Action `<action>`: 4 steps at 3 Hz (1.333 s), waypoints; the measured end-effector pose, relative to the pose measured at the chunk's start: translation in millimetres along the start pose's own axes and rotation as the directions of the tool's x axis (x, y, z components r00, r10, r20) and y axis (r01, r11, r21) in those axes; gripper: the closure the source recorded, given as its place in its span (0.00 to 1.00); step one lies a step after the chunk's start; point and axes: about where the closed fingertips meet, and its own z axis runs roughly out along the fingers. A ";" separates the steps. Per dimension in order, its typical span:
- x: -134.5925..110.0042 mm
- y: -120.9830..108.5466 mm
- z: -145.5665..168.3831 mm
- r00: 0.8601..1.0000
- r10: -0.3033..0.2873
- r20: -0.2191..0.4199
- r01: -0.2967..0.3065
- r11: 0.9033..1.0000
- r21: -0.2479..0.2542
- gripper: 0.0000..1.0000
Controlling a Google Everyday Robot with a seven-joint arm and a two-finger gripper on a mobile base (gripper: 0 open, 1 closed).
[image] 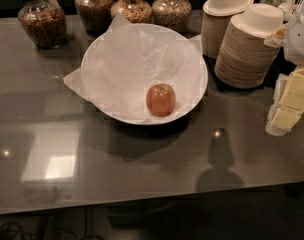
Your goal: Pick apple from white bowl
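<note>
A small reddish-orange apple point(160, 99) with yellowish patches sits upright in the front right part of the large white bowl point(99, 59). The bowl is lined with crumpled white paper that sticks out over its left and back rim. It stands on the grey countertop point(142, 159), a little back of the middle. Part of the gripper shows at the right edge of the camera view.
Several glass jars point(42, 19) of grains stand along the back edge. Two stacks of beige paper bowls point(249, 46) stand right of the white bowl. The gripper's yellow and white finger hangs at the right edge. The counter's front edge runs along the bottom.
</note>
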 end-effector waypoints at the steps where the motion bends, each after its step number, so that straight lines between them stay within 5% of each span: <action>1: -2.9 -2.5 1.1 1.000 0.003 0.009 -0.003 1.000 0.003 0.00; 2: -22.9 -13.1 6.3 0.992 0.010 0.126 -0.009 1.000 -0.009 0.00; 3: -60.9 -27.6 14.6 0.945 -0.011 0.327 0.018 1.000 -0.018 0.00; 4: -70.0 -24.2 12.9 0.934 -0.009 0.356 0.022 0.999 -0.031 0.00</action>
